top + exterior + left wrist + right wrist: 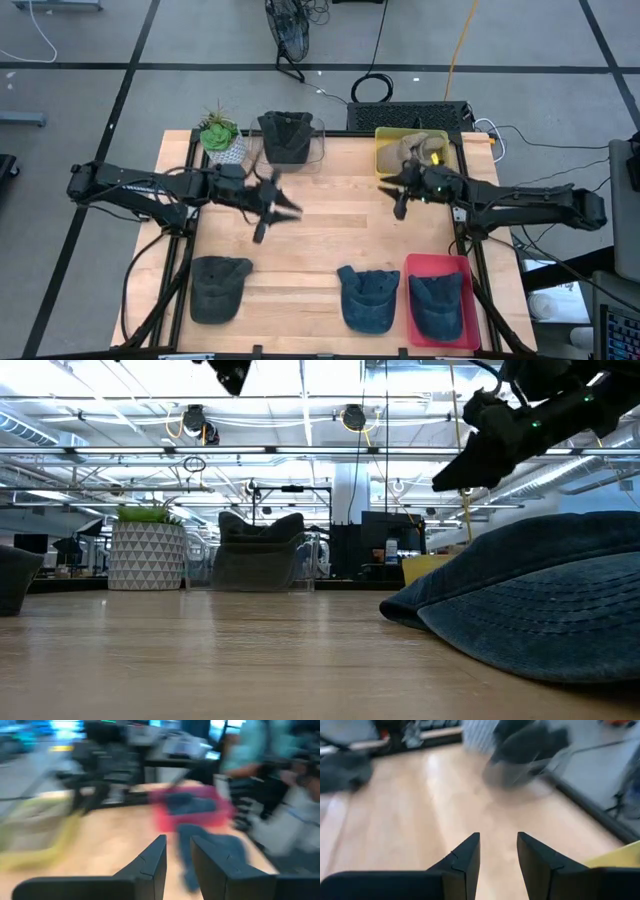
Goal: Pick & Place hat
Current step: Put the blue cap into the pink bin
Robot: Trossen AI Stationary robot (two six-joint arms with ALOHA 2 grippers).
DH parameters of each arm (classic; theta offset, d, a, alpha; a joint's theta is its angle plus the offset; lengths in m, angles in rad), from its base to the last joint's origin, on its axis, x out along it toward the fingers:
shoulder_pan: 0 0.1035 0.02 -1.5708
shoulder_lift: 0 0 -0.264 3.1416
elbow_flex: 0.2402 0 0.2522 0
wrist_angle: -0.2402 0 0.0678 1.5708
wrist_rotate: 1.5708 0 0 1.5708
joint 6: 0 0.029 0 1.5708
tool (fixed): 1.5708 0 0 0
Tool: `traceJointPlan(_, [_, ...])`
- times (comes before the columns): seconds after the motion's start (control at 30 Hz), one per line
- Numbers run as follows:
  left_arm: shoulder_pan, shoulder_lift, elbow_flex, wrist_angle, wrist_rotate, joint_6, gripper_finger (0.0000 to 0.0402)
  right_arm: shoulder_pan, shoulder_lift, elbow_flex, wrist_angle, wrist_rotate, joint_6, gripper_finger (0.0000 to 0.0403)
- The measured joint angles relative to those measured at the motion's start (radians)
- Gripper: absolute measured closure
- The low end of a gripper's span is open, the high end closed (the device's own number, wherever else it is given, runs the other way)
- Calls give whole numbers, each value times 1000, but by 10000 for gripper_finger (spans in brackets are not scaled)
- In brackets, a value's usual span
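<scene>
Three hats lie along the table's near side: a dark grey hat [218, 288] at the left, a blue hat [368, 297] on the bare wood, and another blue hat [436, 303] inside a red tray [412, 265]. A tan hat [410, 150] sits in a yellow bin, and a dark hat [287, 135] in a clear bin at the far edge. My left gripper [278, 215] hovers open above the table's middle left, with nothing between its fingers [150, 865]. My right gripper [398, 200] hovers open in front of the yellow bin, also holding nothing [498, 840].
A potted plant [220, 135] in a patterned pot stands at the far left corner, beside the clear bin [318, 150]. The yellow bin [385, 165] stands far right. Bare wood lies between the two grippers and in front of them. Cables and stands lie on the floor beyond the table.
</scene>
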Motion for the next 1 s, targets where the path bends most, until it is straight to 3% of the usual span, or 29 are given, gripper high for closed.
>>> traceJointPlan(0.17, [-69,76,0,76,20,53,304,114,0,0,-51,1,39,293])
traceJointPlan(0.37, [-159,103,0,-58,-27,-57,304,256,0,0,-48,33,78,293])
traceJointPlan(0.73, [-418,100,0,-112,-417,-160,305,555,118,25,-12,62,222,293])
traceJointPlan(1.0, [-492,100,0,-132,-449,-226,305,708,298,173,-46,107,231,293])
